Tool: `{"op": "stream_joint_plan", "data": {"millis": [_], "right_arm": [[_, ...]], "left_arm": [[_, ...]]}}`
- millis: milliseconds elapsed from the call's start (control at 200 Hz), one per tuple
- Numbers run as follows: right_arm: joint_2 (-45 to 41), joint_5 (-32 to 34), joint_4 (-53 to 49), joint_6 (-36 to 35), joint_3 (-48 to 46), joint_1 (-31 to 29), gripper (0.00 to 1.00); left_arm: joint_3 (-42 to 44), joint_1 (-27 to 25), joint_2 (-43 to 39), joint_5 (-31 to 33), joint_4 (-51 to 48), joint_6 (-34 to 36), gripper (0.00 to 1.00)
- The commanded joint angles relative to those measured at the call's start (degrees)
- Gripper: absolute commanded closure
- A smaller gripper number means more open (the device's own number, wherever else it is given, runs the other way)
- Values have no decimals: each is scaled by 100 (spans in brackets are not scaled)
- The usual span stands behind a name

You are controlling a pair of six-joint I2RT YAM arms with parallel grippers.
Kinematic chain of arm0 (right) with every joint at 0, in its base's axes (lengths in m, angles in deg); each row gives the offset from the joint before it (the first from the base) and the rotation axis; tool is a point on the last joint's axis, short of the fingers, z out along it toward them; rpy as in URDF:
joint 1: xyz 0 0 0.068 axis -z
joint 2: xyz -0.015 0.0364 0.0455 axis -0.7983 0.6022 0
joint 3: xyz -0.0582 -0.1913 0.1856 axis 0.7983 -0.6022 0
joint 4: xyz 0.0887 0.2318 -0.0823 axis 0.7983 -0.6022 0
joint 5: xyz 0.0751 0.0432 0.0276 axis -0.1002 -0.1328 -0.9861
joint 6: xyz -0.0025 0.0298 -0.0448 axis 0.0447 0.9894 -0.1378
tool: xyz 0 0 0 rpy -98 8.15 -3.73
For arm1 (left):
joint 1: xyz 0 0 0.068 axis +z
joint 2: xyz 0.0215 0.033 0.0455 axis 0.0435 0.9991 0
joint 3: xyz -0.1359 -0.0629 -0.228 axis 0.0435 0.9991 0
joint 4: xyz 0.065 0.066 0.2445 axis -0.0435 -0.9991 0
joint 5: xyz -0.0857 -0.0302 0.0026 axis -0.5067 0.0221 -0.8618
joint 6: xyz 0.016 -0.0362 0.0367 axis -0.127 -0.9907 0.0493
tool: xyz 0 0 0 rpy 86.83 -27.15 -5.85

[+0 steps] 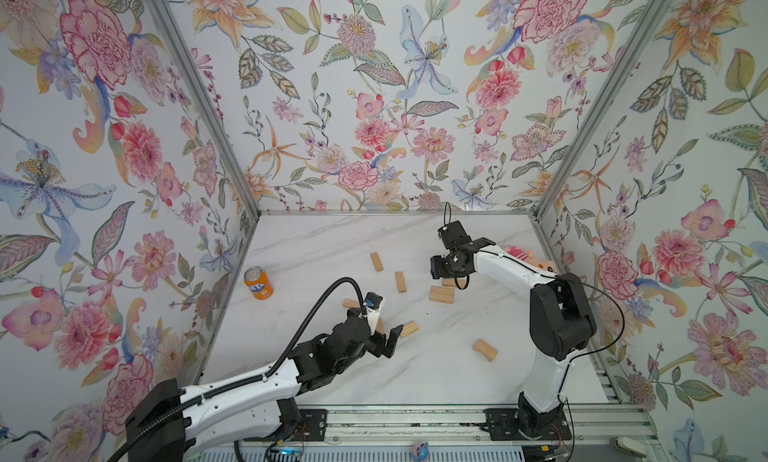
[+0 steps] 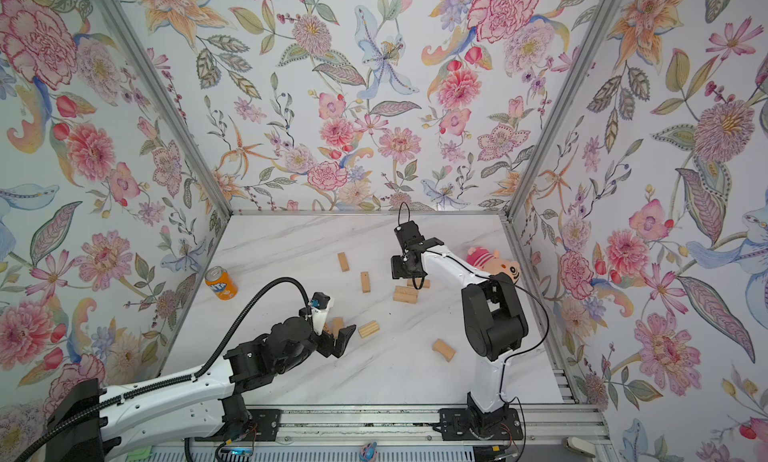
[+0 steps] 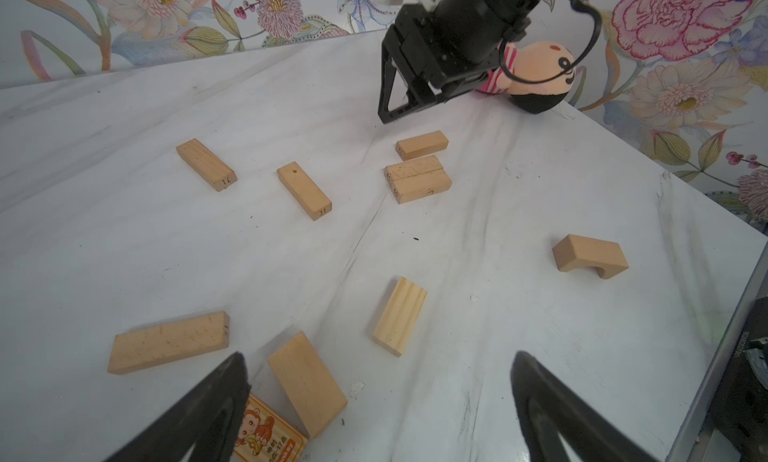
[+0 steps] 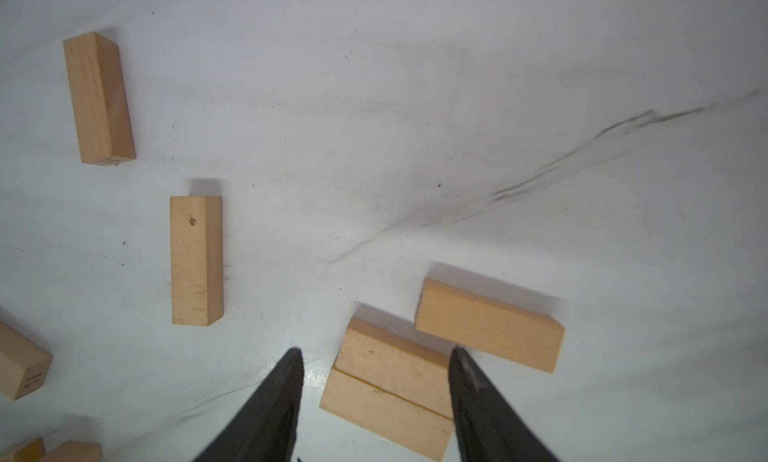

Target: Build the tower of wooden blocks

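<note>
Tower barely begun: one base pair (image 1: 441, 294) of wood blocks (image 1: 401, 282) lies at three o'clock of worktop (image 1: 332, 240) centre, others scattered unstacked. Right gripper (image 4: 376, 350) fingers parted above it, empty; left gripper (image 3: 379, 354) fingers released.

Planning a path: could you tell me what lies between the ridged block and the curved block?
Only bare tabletop separates the ridged block and curved block, in both top views.
</note>
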Motion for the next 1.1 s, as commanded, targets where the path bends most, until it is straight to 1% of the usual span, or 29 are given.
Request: {"op": "stream_joint_plan", "data": {"millis": [0,200,450,696,926,1096], "right_arm": [[-143,199,-220,-74,-277,288,38],[-169,64,-106,-114,-691,723,40],[-116,-302,149,-88,-991,1001,43],[18,-911,456,-34,-1118,1012,42],[145,-971,503,73,-1026,933,41],[281,-963,503,151,-903,683,41]], "left_arm": [[-223,-109,356,-247,313,-89,1],[-568,-200,852,-267,333,10,1],[-660,-210,970,-238,294,26,1],[-605,-213,847,-107,177,64,1],[-474,-208,604,-36,123,60,1],[-364,-212,438,40,111,64,1]]}}
